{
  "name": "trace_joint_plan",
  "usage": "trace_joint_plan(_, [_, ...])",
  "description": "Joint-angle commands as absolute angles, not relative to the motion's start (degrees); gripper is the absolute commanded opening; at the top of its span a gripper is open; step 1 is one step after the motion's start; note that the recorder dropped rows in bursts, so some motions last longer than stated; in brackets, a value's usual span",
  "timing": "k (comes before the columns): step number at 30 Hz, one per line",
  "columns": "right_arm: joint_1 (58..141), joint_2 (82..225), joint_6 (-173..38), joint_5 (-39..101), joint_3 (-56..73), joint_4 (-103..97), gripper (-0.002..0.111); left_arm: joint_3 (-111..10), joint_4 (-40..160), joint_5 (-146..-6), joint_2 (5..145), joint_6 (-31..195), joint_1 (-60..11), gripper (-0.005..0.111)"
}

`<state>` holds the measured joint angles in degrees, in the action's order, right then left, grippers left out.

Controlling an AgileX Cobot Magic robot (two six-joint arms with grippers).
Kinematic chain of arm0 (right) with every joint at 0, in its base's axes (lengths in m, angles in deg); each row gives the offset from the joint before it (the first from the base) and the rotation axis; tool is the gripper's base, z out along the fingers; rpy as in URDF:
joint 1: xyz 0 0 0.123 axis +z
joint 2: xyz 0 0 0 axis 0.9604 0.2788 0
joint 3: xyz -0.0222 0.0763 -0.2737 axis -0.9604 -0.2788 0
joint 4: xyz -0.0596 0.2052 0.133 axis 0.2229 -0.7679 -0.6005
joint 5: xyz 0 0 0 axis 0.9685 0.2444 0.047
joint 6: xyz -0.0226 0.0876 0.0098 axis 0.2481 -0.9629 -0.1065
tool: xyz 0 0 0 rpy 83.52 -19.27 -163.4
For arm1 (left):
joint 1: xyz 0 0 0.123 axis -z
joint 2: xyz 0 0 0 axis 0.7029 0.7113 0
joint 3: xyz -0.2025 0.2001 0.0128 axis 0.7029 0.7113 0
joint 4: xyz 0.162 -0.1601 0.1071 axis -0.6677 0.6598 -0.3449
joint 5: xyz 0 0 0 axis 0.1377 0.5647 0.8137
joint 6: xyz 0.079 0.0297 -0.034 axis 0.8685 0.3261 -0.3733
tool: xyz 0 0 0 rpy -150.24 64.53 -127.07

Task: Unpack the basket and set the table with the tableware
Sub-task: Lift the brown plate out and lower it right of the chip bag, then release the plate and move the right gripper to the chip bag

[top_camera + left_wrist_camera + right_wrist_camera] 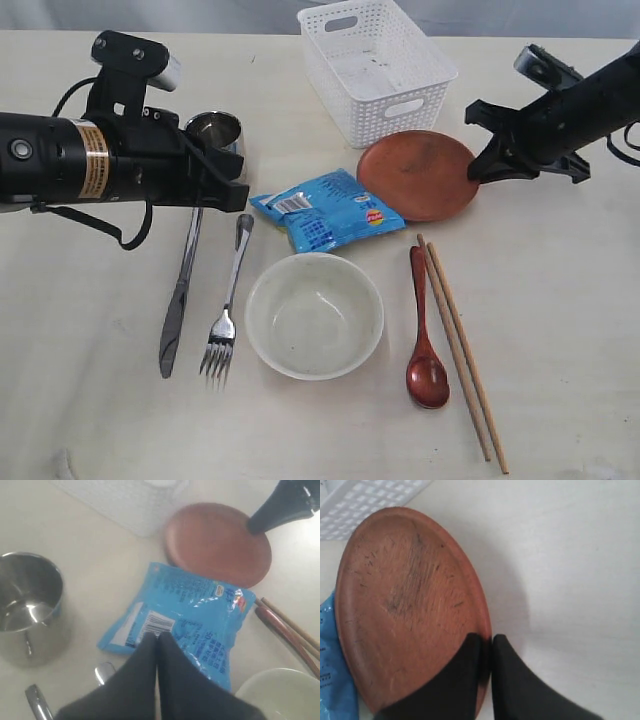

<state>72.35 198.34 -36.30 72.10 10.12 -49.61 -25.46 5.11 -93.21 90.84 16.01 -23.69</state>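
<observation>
The white basket [375, 65] stands empty at the back of the table [560, 330]. My right gripper [482, 170] [486, 640] is shut on the rim of the brown plate [415, 175] [410, 600], with one finger on top of the plate and the other outside its edge. My left gripper [240, 195] [157, 636] is shut with nothing in it, and its tips hover over the blue snack packet [325, 210] [185, 615]. The steel cup [215, 130] [30, 605] stands just behind it. Knife [180, 290], fork [228, 310], cream bowl [314, 315], red-brown spoon [425, 335] and two chopsticks [462, 350] lie in front.
The blue packet lies between the plate, the bowl and the fork's handle. The basket's near wall [365, 500] is close behind the plate. Bare tabletop stretches to the right of the chopsticks and at the near left corner.
</observation>
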Motion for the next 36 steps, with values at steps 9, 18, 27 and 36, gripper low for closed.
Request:
trace_joint_plan(9, [73.9,199.41,-32.34,74.88,10.89,-52.57,0.041,-25.06,4.88,-94.52,90.54,15.47,-23.94,0.0])
trace_joint_plan(18, [83.61,193.25,-31.05,83.92,22.78,-45.44,0.041,-26.11,6.81,-82.94,90.54,15.83,-24.11,0.0])
trace_joint_plan(27, [106.04,195.28,-36.1,70.47,22.78,-30.18,0.064,-26.62,6.81,-78.98,90.54,15.61,-24.11,0.0])
trace_joint_plan(36, [113.3,198.47,-43.42,68.6,22.78,-22.68,0.064,-26.62,6.81,-78.98,90.54,15.61,-24.11,0.0])
